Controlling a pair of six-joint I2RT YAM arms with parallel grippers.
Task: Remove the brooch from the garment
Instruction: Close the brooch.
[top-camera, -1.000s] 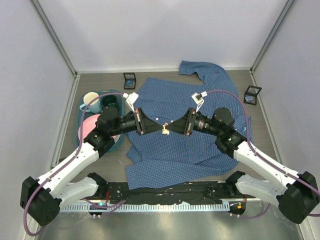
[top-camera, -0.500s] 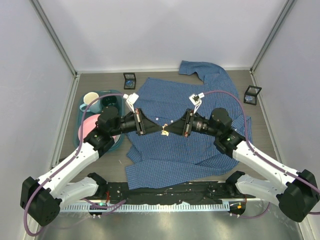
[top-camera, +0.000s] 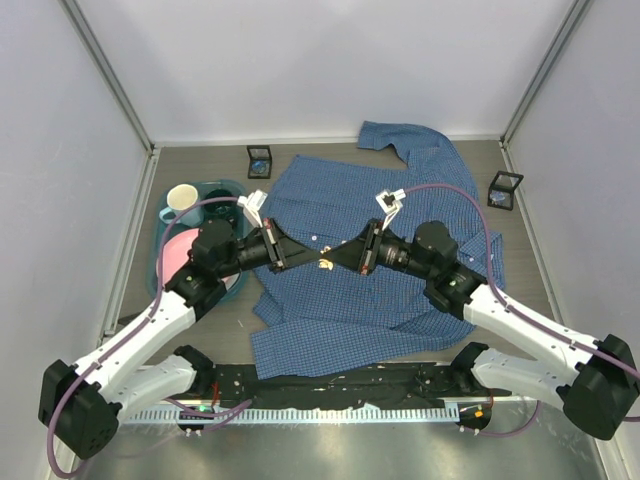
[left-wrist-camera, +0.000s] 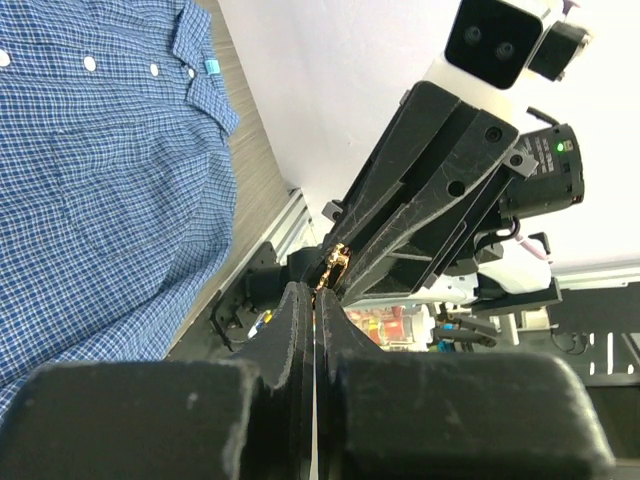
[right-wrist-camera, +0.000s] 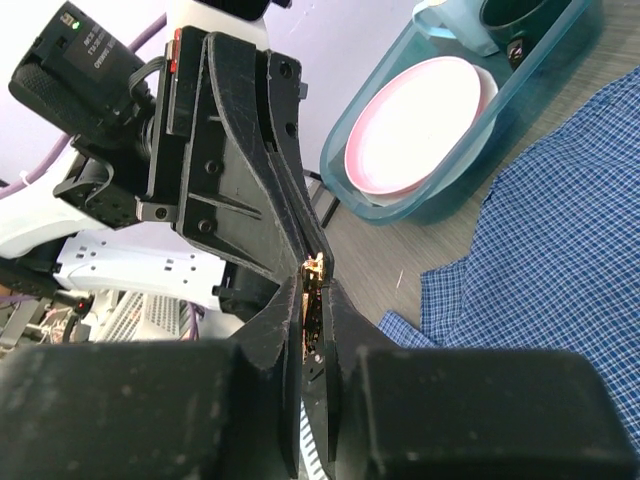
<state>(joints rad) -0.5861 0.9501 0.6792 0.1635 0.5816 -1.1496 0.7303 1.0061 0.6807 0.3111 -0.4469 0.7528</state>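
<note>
- brooch (top-camera: 326, 264): small and gold, held up over the middle of the shirt front, between the two arms' fingertips. in both wrist views it sits apart from the cloth.
- right gripper (top-camera: 338, 261): fingers pressed nearly together. the right wrist view shows the gold piece (right-wrist-camera: 312, 290) lying in the narrow slit between them, so it pinches the brooch.
- left gripper (top-camera: 312, 263): fingers pressed together with only a hairline gap in its own view. its tips meet the brooch (left-wrist-camera: 335, 262) from the opposite side; cannot tell whether they grip any of it.
- the two grippers point tip to tip, nearly touching.
- shirt (top-camera: 340, 310): blue small check with white buttons, spread flat on the table (top-camera: 200, 320). the collar is at the far right and the hem is at the left, by the tray.
- tray (top-camera: 157, 262): teal, just left of the shirt, under the left arm. it holds a pink plate (top-camera: 175, 250), a pale cup (top-camera: 181, 196) and a dark mug (top-camera: 218, 203).
- small black box (top-camera: 259, 157): at the far edge, beside the shirt.
- second black box (top-camera: 505, 188): by the right wall.
</note>
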